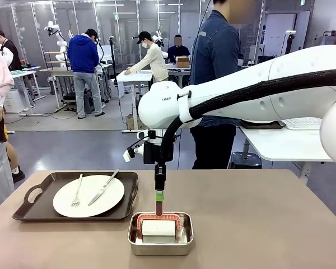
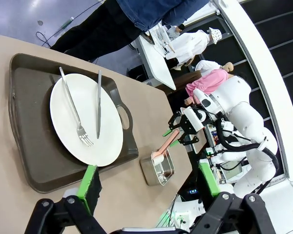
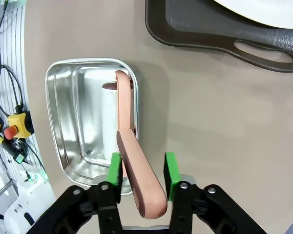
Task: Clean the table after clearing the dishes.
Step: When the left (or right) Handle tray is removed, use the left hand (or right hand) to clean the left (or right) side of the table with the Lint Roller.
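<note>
From the front, the right gripper (image 1: 159, 197) points straight down over a shallow rectangular steel pan (image 1: 135, 246) with rounded corners, which stands on the matte taupe table (image 1: 257, 224). In the pan lies a lint roller (image 1: 158, 227) with a white paper drum. To its left, a dark brown handled tray (image 1: 31, 210) carries a round, glossy white plate (image 1: 109, 199), with a silver fork (image 1: 77, 193) and knife (image 1: 103, 188) lying on it. In the left wrist view, the left gripper (image 2: 149, 180) hangs released above the table near the tray's corner, with its green pads spread wide. In the right wrist view, the roller's smooth salmon-pink handle (image 3: 139, 180) rises between the right gripper's green pads, which are clenched about it. How firmly both pads press is hard to judge from this angle.
</note>
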`<action>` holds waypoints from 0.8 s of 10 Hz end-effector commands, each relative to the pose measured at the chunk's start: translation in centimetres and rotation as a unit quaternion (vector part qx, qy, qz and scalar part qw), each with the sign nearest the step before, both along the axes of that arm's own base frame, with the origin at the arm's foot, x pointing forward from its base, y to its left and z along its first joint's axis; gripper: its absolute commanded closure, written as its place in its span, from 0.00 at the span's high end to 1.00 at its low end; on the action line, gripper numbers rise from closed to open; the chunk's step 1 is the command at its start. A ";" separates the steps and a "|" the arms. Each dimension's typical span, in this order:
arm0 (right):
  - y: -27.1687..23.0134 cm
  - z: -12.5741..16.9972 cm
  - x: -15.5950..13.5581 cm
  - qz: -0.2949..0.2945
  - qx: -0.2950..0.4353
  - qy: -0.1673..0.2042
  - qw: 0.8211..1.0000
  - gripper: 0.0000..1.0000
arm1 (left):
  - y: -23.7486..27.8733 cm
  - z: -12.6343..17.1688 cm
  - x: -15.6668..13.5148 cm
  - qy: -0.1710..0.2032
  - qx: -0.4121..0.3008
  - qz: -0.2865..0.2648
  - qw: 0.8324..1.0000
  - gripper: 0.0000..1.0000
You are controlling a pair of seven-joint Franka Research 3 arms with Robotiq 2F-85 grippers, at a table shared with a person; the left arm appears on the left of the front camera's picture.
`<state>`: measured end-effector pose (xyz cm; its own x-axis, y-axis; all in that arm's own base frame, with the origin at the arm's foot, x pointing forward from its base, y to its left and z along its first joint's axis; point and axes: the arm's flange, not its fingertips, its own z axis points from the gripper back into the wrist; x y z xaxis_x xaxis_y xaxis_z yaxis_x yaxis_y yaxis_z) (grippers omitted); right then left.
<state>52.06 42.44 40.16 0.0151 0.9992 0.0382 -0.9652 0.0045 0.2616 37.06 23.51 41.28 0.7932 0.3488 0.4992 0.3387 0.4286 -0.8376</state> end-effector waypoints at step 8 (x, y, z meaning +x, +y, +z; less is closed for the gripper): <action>-9.6 10.5 -3.1 -0.185 0.061 -0.032 0.980 0.12 | 0.1 0.1 -0.2 -0.008 -0.009 0.000 1.000 1.00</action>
<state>51.48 36.62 49.91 0.2401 0.9625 0.1260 -0.9455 0.2025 0.2549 37.05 23.53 41.28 0.7930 0.3492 0.4992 0.3385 0.4287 -0.8376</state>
